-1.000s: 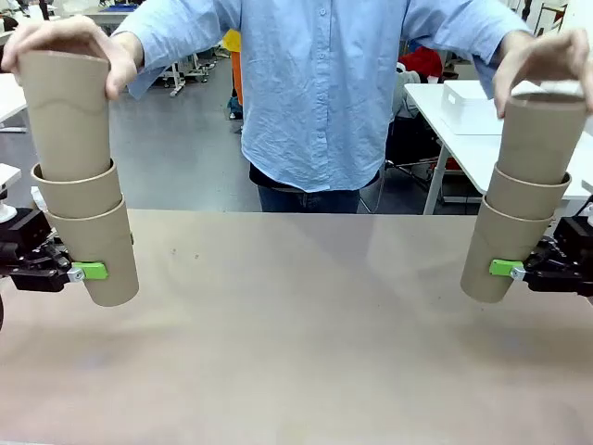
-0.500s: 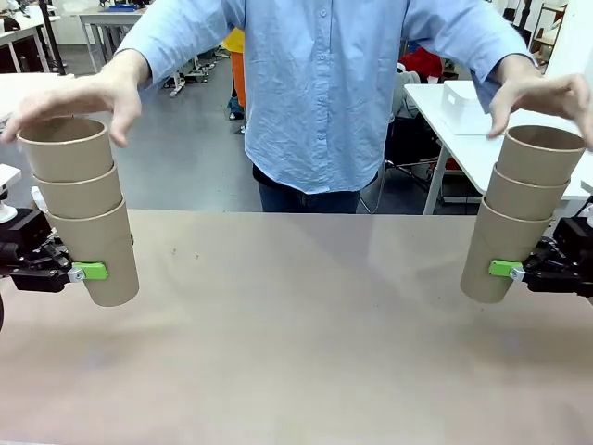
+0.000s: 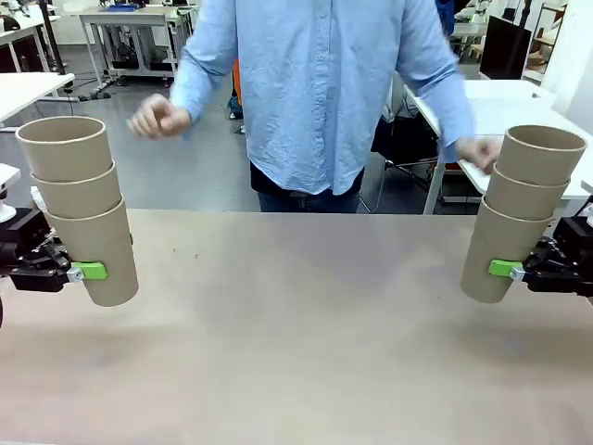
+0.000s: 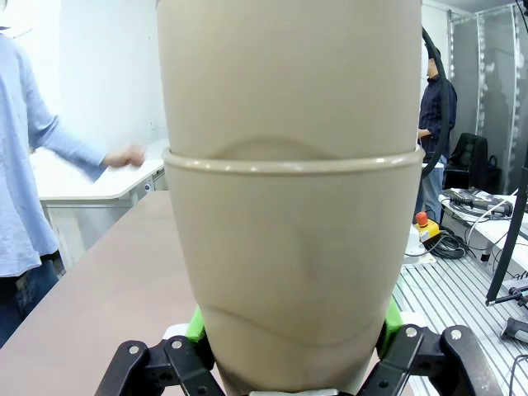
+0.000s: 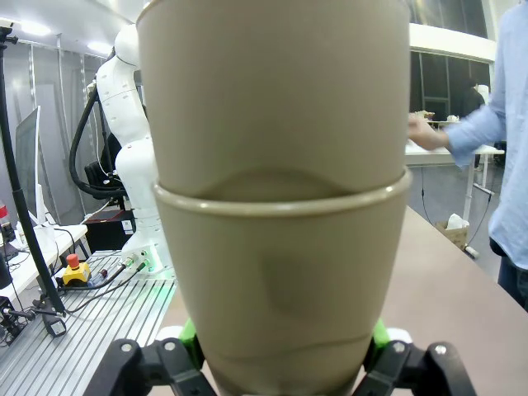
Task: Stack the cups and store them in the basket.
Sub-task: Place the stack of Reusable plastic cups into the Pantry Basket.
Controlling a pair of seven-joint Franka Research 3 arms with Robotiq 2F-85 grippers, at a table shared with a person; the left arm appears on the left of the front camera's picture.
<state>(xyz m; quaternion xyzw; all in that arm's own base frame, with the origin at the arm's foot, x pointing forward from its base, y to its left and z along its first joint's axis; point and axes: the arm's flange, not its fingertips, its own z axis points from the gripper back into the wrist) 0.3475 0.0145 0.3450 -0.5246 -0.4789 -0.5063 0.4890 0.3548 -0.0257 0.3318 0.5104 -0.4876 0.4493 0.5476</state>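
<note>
1. Front view: my left gripper [image 3: 93, 270] was clamped on the bottom cup of the left stack [image 3: 82, 199], three nested cups at the left edge of the table [image 3: 296, 324]. My right gripper [image 3: 503, 269] gripped the bottom cup of the right stack [image 3: 521, 209] at the right edge.
2. The stacks stood well apart, mouths up, long axes near upright, tops leaning outward.
3. Joining them, I judged, needed one lifted over the other's mouth.
4. Smooth tan plastic, tapered, rolled rims; thin walls, likely crushable.
</note>
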